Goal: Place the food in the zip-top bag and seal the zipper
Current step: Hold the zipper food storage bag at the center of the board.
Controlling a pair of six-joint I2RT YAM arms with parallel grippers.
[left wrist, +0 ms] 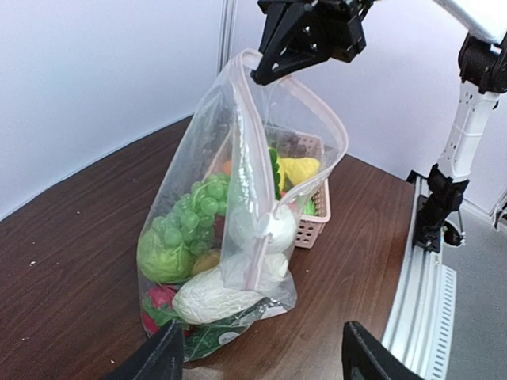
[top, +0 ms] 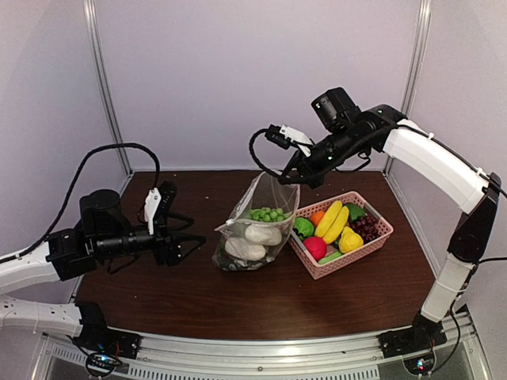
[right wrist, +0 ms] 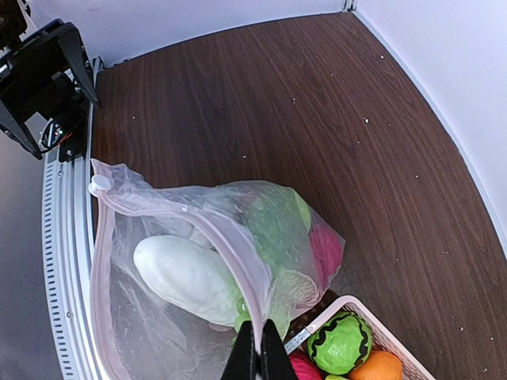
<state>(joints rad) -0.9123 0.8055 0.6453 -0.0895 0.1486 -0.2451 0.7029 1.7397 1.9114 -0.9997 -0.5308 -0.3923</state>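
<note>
Top external, zip-top bag [top: 257, 226] hangs pinched in right tool [top: 287, 176]

Left arm [top: 32, 265] sits low over the left edge of the desk [top: 238, 305], forearm level, left gripper [top: 192, 232] aimed at desk centre, jaws wide apart, gripping nothing. Right arm [top: 432, 158] rises from the near right corner, folds high at the elbow, reaches left above mid-desk. Right gripper [top: 291, 177] angled down, fingers pinched tight on the top edge of the zip-top bag [top: 257, 229].
</note>
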